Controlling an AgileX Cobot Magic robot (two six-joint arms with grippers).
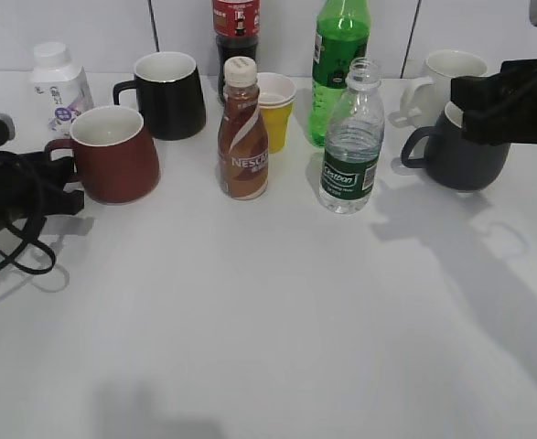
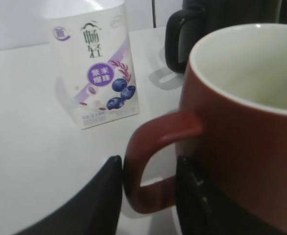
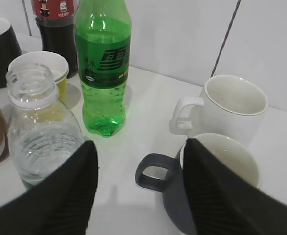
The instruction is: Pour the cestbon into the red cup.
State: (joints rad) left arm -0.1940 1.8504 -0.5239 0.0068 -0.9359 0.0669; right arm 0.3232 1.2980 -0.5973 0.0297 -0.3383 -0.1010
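The cestbon (image 1: pixel 350 155), a clear uncapped bottle with a dark green label, stands upright at centre right. It also shows in the right wrist view (image 3: pixel 35 132), just left of my left finger. My right gripper (image 1: pixel 465 105) (image 3: pixel 141 144) is open and empty, hovering over a dark grey mug to the bottle's right. The red cup (image 1: pixel 112 160) (image 2: pixel 241 137) stands at the left with its handle towards my left gripper (image 1: pixel 67 178) (image 2: pixel 148 161). That gripper is partly closed. Its fingers straddle the handle, and the left finger lies against the handle's outer edge.
A black mug (image 1: pixel 172 96), a brown Nescafe bottle (image 1: pixel 242 137), a yellow cup (image 1: pixel 275 114), a green bottle (image 1: pixel 339 73) and a cola bottle (image 1: pixel 236 32) stand around the middle. A dark grey mug (image 1: pixel 465 155) and a white mug (image 1: pixel 446 78) stand at the right. A yogurt bottle (image 1: pixel 59 87) stands at the back left.
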